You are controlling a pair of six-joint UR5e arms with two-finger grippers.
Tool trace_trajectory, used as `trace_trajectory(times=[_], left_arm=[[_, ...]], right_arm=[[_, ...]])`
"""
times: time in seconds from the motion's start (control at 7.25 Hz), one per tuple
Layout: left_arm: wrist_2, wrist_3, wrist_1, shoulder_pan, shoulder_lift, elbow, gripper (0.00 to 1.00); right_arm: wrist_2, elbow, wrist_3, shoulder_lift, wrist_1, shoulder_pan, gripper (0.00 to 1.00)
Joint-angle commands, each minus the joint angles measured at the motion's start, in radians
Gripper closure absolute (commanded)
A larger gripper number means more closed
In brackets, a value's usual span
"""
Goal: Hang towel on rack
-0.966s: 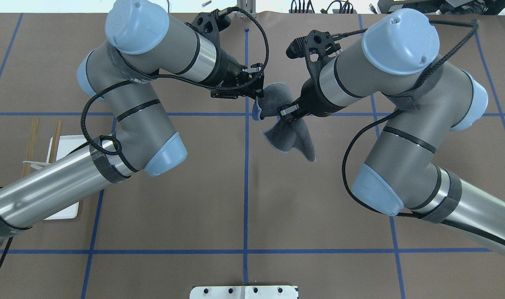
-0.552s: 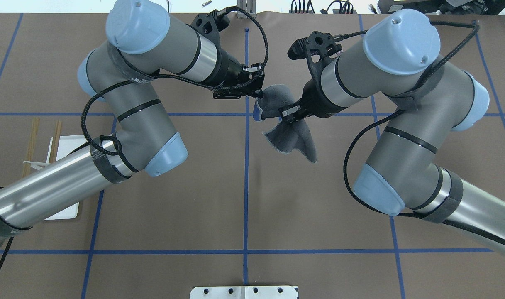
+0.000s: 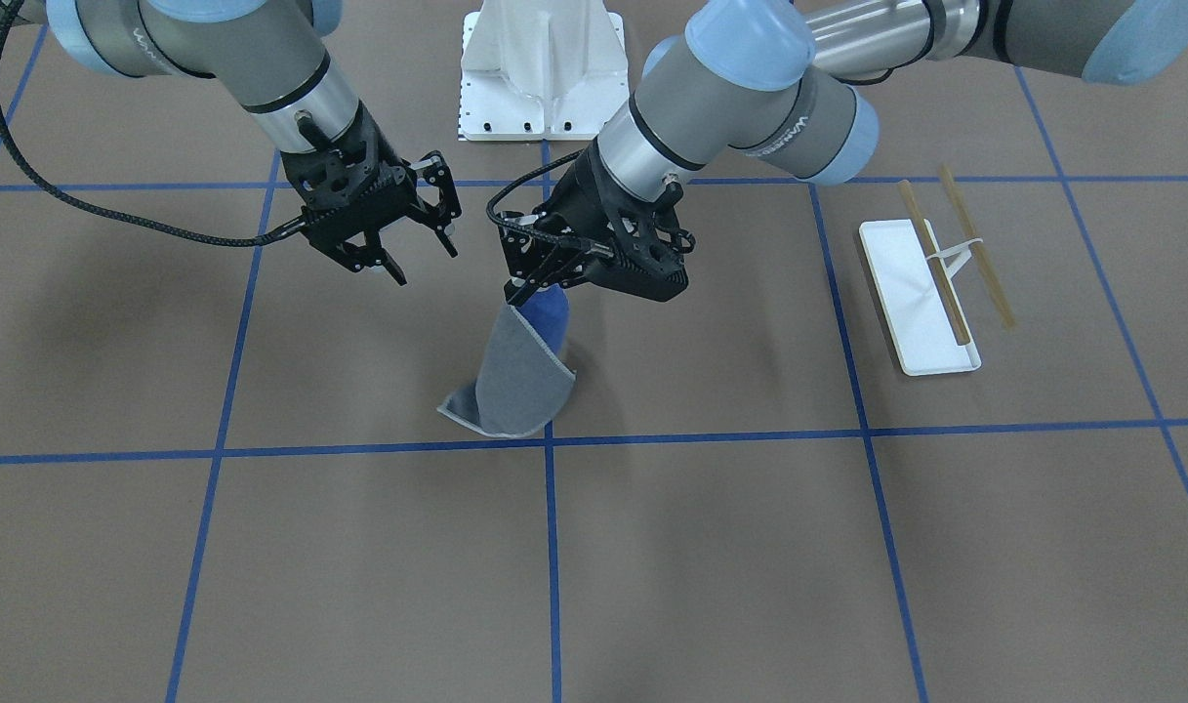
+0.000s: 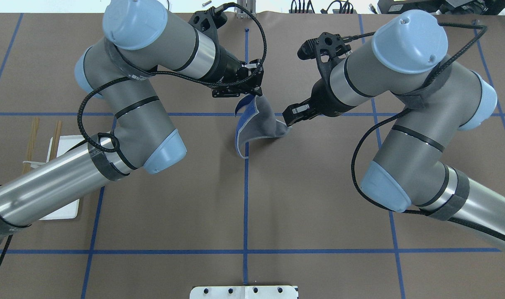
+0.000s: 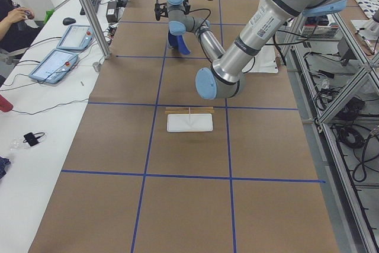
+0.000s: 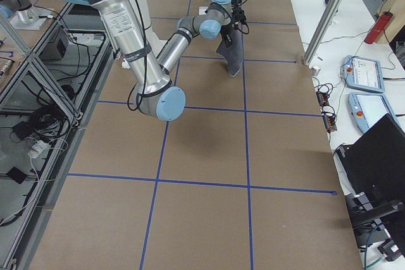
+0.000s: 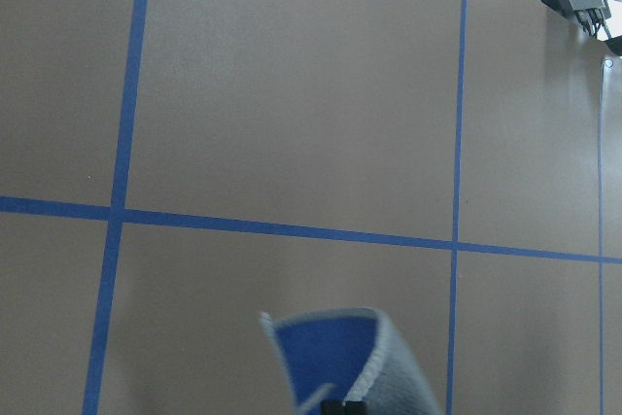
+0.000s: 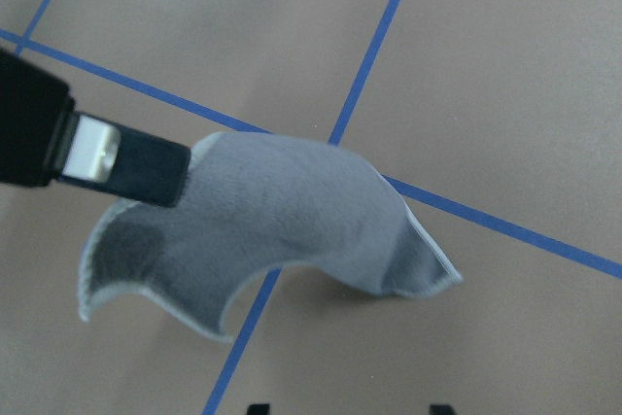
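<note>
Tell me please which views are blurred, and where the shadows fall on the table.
Right wrist view: the towel is slightly soft; the left hand's finger on it, near the lens, is blurred. Left wrist view: tape lines sharp, the towel cut off by the bottom edge. Front-facing view: soft, diffuse arm shadows on the table, no glare.

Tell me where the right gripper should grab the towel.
On the towel, probably the free lower corner on the robot's right. The left gripper pinches its top, so it hangs curled and that corner juts toward the open right gripper. Come in low from that side, jaws across the thin edge.
</note>
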State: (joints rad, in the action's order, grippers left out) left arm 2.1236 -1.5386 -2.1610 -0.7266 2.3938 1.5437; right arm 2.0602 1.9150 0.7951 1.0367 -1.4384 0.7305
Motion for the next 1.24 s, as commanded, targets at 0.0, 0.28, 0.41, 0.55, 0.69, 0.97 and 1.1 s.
trace_trajectory(times=[0.0, 0.28, 0.41, 0.55, 0.69, 0.97, 1.1], left_arm=[[0.178, -0.011, 0.030, -0.093, -0.011, 0.007, 1.00], [0.396, -0.002, 0.030, -0.250, -0.121, 0.071, 1.00], [0.520, -0.002, 0.033, -0.366, -0.166, 0.111, 1.00], [0.614, 0.000, 0.033, -0.451, -0.198, 0.151, 1.00], [0.637, 0.000, 0.033, -0.492, -0.278, 0.223, 1.00], [0.639, 0.078, 0.030, -0.497, -0.489, 0.330, 1.00], [0.639, 0.157, 0.029, -0.508, -0.587, 0.358, 1.00]], right_arm=[[0.050, -0.004, -0.004, 0.055, -0.014, 0.080, 0.00], [0.193, -0.034, -0.023, 0.100, -0.115, 0.253, 0.00], [0.198, -0.046, -0.162, 0.112, -0.190, 0.315, 0.00], [0.196, -0.059, -0.304, 0.118, -0.303, 0.364, 0.00], [0.190, -0.077, -0.414, 0.115, -0.359, 0.392, 0.00], [0.193, -0.123, -0.457, 0.112, -0.361, 0.423, 0.00], [0.195, -0.154, -0.494, 0.111, -0.361, 0.437, 0.00]])
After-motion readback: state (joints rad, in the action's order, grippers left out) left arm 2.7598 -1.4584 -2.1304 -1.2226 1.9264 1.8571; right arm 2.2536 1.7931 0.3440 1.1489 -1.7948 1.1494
